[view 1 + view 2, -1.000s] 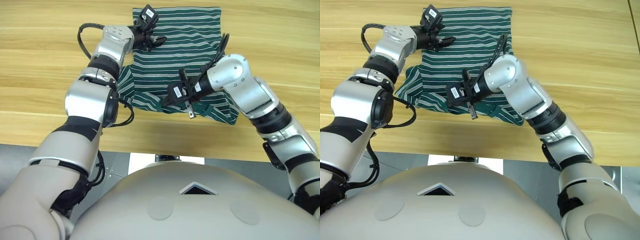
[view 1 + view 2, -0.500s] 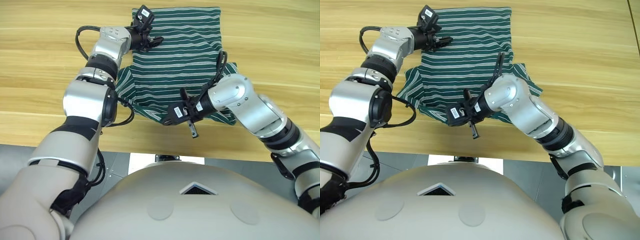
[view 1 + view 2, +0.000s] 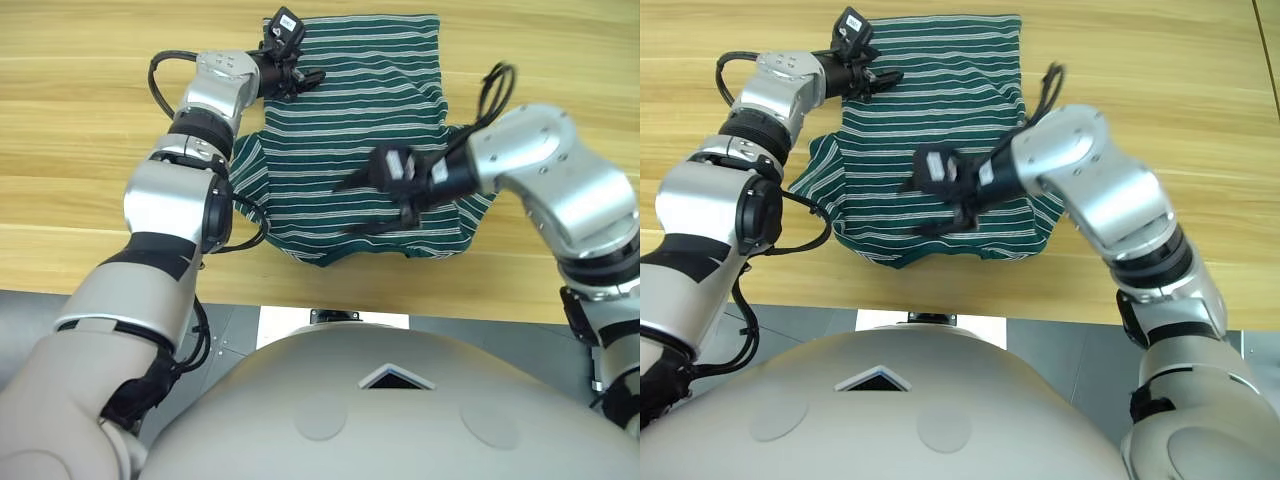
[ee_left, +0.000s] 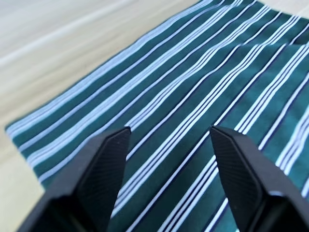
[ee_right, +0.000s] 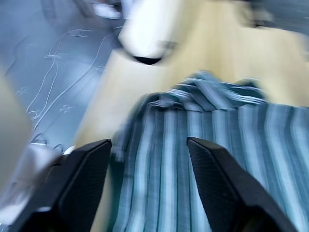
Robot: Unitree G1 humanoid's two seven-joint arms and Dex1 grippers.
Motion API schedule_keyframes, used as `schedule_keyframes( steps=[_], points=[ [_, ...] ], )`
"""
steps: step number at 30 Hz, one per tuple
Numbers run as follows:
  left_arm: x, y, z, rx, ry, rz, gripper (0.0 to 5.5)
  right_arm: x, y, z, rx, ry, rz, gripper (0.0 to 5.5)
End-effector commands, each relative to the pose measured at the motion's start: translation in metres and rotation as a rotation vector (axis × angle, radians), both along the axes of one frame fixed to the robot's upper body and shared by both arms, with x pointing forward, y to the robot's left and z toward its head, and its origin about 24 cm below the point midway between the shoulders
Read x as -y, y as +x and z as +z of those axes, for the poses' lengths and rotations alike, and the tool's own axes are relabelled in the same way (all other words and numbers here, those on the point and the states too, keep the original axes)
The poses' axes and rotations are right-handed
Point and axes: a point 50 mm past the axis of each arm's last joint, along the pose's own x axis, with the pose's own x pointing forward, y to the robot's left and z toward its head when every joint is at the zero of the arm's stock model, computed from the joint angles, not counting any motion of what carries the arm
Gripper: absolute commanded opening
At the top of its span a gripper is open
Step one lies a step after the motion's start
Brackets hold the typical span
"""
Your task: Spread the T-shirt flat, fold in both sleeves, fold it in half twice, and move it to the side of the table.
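Note:
A green T-shirt [image 3: 350, 110] with white stripes lies on the wooden table [image 3: 80, 200]. Its far hem is straight, its sleeves stick out at both sides, and its near end reaches almost to the table's front edge. My left gripper [image 3: 305, 78] is open at the shirt's far left corner, and the left wrist view has its fingers [image 4: 104, 169] hovering just over the striped cloth [image 4: 193, 87]. My right gripper [image 3: 357, 205] hangs open above the shirt's near middle. The right wrist view looks past its fingers [image 5: 217, 183] at rumpled cloth [image 5: 212, 96].
Bare wood stretches to the left and right of the shirt. The table's front edge [image 3: 120, 290] runs close below the shirt, with grey floor [image 3: 40, 310] beyond it.
My right gripper pulled the shirt's near end toward the table front, then rose and swung back over the shirt. The near part now lies flatter. The left gripper crept slightly farther away.

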Motion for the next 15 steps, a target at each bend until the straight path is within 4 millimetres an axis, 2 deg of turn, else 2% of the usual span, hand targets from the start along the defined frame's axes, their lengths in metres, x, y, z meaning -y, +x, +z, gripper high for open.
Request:
schedule_keyframes(
  steps=[1, 3, 4, 6, 8, 12, 15],
  points=[
    [-0.036, -0.025, 0.042, 0.263, -0.203, -0.033, 2.91, 0.029, 0.065, -0.004, 0.101, 0.011, -0.220, 3.17],
    [-0.060, -0.058, 0.067, 0.398, -0.249, 0.031, 2.91, 0.031, 0.088, -0.019, 0.120, 0.026, -0.314, 3.17],
    [-0.072, -0.077, 0.073, 0.422, -0.272, 0.083, 2.91, 0.030, 0.098, -0.028, 0.125, 0.033, -0.361, 3.17],
    [-0.090, -0.114, 0.077, 0.437, -0.283, 0.196, 2.91, 0.027, 0.113, -0.049, 0.131, 0.026, -0.479, 3.17],
    [-0.105, -0.154, 0.074, 0.400, -0.325, 0.321, 2.91, 0.029, 0.116, -0.072, 0.117, -0.022, -0.568, 3.17],
    [-0.110, -0.222, 0.056, 0.275, -0.365, 0.495, 2.91, 0.034, 0.112, -0.104, 0.134, -0.167, -0.657, 3.17],
    [-0.103, -0.255, 0.053, 0.189, -0.401, 0.560, 2.91, 0.039, 0.111, -0.114, 0.160, -0.223, -0.708, 3.17]
  ],
)
